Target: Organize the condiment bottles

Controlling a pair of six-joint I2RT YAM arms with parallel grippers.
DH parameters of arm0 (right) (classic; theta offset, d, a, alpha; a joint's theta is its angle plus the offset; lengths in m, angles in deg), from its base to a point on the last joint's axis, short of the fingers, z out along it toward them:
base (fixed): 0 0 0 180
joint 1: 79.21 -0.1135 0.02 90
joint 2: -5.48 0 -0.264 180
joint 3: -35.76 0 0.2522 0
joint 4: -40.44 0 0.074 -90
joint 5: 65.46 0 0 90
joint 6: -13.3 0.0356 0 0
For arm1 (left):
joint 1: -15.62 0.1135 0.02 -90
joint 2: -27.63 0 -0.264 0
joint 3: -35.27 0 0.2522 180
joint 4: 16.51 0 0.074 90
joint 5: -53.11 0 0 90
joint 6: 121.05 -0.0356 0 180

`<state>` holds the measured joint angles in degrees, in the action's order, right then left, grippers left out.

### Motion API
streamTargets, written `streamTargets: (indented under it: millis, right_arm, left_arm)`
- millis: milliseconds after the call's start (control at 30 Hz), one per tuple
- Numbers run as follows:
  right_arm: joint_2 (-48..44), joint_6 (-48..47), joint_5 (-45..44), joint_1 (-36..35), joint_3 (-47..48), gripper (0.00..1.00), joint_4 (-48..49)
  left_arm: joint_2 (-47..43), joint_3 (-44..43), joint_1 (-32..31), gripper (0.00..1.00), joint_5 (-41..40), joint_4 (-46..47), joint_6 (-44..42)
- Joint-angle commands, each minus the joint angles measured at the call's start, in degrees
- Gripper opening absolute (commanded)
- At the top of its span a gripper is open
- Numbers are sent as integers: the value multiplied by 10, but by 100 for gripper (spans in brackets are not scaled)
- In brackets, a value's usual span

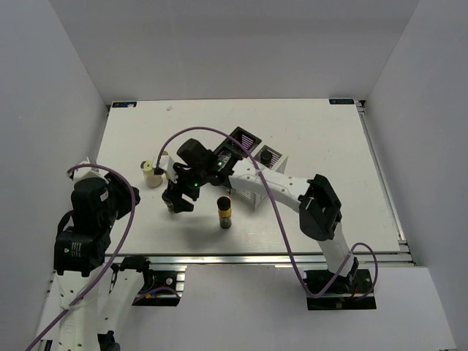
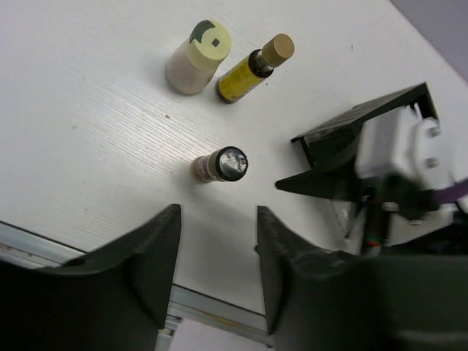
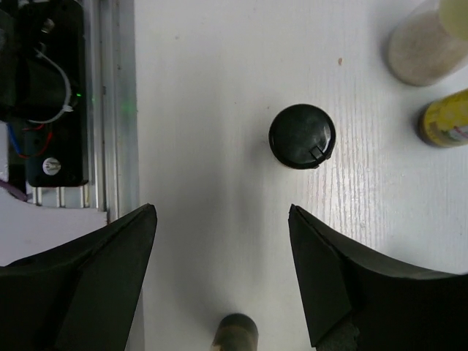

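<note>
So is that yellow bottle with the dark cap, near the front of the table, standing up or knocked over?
Upright: the yellow bottle stands on its base on the table, dark cap directly above its body.

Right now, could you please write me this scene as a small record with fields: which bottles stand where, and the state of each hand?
table left: cream bottle and tan-capped yellow bottle, upright, side by side
table front: dark-capped bottle, upright, alone
table middle: yellow-labelled bottle, upright
rack: one racked bottle with a dark cap
left hand: open, holds nothing
right hand: open wide, holds nothing; the dark-capped bottle stands just beyond its fingertips
</note>
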<state>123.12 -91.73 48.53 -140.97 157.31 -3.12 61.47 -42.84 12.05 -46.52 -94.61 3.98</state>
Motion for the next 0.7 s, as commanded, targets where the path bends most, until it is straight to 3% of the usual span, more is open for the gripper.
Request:
streamTargets:
  millis: [0,400,667]
  right_arm:
    - [16,28,-56,-9,28,78,23]
    - [110,46,-162,-33,74,83,67]
    - [147,57,-156,-34,110,80,94]
  left_arm:
    - [-3,-16,1,59,-19,-22,14]
    - [-16,-30,1,65,-22,-52,12]
    - [-16,-37,1,65,-14,-54,5]
